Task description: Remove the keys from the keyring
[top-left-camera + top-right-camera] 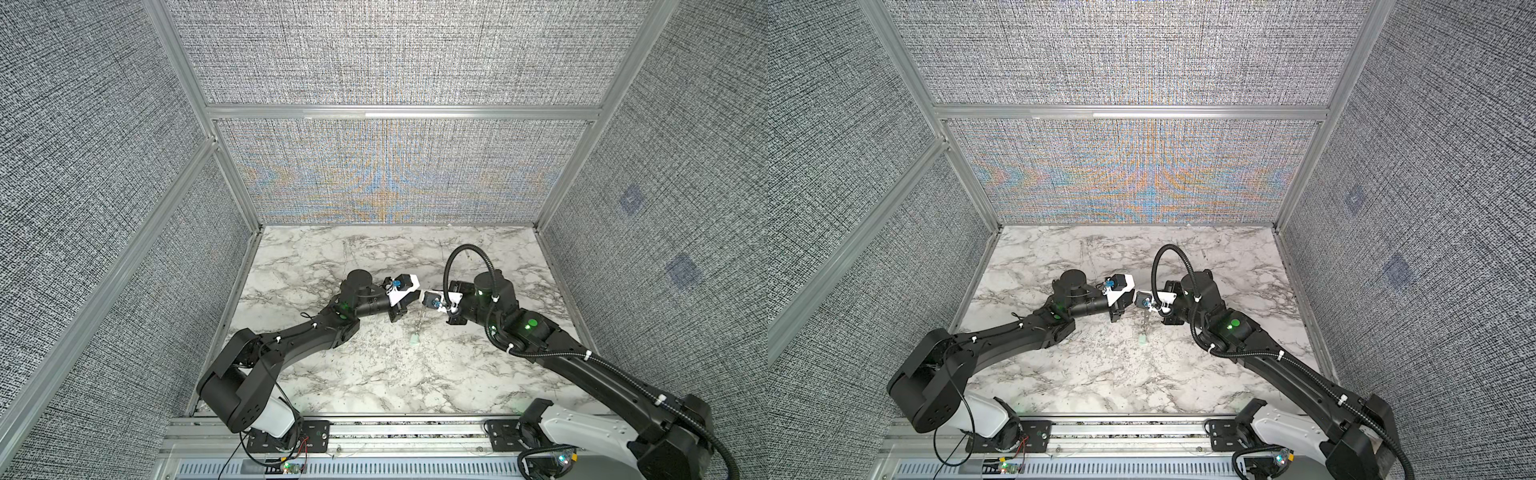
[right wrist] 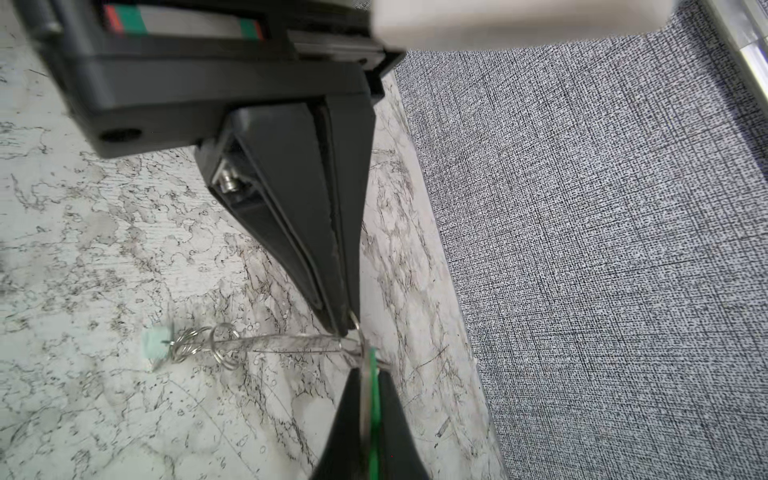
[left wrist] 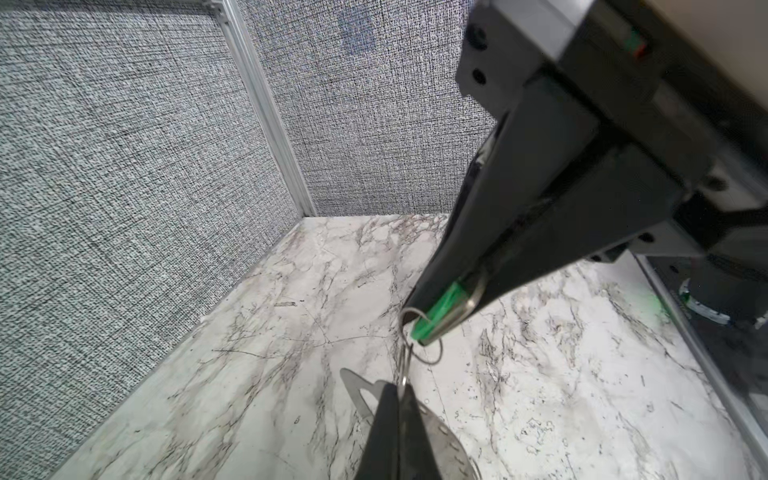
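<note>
Looking across from my left, the left gripper (image 3: 392, 390) is pinched tight on the keyring (image 3: 357, 388), whose flat grey metal shows in the left wrist view. Its tip nearly meets the right gripper (image 3: 415, 328), clamped on the green-tagged key (image 3: 444, 307). The right wrist view shows small wire rings (image 2: 224, 345) and a pale tag (image 2: 156, 343) strung out from the tips. In both top views that tag is a faint speck against the marble table (image 1: 374, 374).
</note>
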`<state>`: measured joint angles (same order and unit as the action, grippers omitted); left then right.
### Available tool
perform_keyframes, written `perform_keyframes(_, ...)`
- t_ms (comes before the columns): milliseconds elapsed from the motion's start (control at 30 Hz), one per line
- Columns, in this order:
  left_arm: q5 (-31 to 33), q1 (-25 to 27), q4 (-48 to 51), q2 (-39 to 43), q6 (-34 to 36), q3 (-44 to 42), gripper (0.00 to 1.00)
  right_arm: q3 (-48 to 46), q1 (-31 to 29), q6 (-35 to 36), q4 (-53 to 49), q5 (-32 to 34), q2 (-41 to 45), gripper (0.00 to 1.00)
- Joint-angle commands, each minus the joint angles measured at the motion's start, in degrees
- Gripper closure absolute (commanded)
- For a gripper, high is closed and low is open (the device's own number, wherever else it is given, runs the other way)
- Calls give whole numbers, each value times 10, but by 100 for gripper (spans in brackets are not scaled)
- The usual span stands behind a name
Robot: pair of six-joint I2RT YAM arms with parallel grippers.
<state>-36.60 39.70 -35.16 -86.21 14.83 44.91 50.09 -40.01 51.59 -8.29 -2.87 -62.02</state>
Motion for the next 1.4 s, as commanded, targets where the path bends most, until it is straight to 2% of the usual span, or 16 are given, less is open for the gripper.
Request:
perform_keyframes(0, -15, -2, 74, -8, -5, 16, 100, 2, -3, 26, 40, -32, 2, 100)
perform_keyframes(200, -38, -4, 119, -18, 5, 41, 100, 2, -11, 51, 46, -17, 5, 100)
perform_keyframes(433, -31, -8, 130, -20, 21, 48, 100, 25, -11, 68, 2, 12, -5, 100)
perform_keyframes(533, -11, -13, 121, -10, 26, 45, 75, 53, -9, 59, -35, 26, -11, 100)
perform_keyframes(667, 20, -16, 92, 17, 38, 25, 56, 54, -6, 40, -53, 24, -15, 100)
perform_keyframes(733, 34, -20, 94, 29, 46, 22, 53, 58, -7, 27, -60, 24, -21, 100)
perform_keyframes(833, 58, -21, 84, 48, 51, 12, 52, 77, -6, -3, -77, 23, -36, 100)
perform_keyframes(1000, 84, -20, 6, 86, 40, -40, 52, 107, -6, -37, -121, 39, -66, 100)
perform_keyframes(1100, 78, -17, -17, 99, 53, -60, 54, 132, -4, -67, -150, 53, -86, 100)
perform_keyframes(1200, 67, -11, -41, 107, 99, -81, 54, 157, -3, -93, -170, 66, -102, 100)
perform_keyframes(1300, 69, -5, -134, 114, 106, -120, 55, 186, -2, -116, -199, 66, -117, 100)
perform_keyframes(1367, 63, -1, -158, 110, 105, -127, 56, 201, -1, -128, -213, 66, -123, 100)
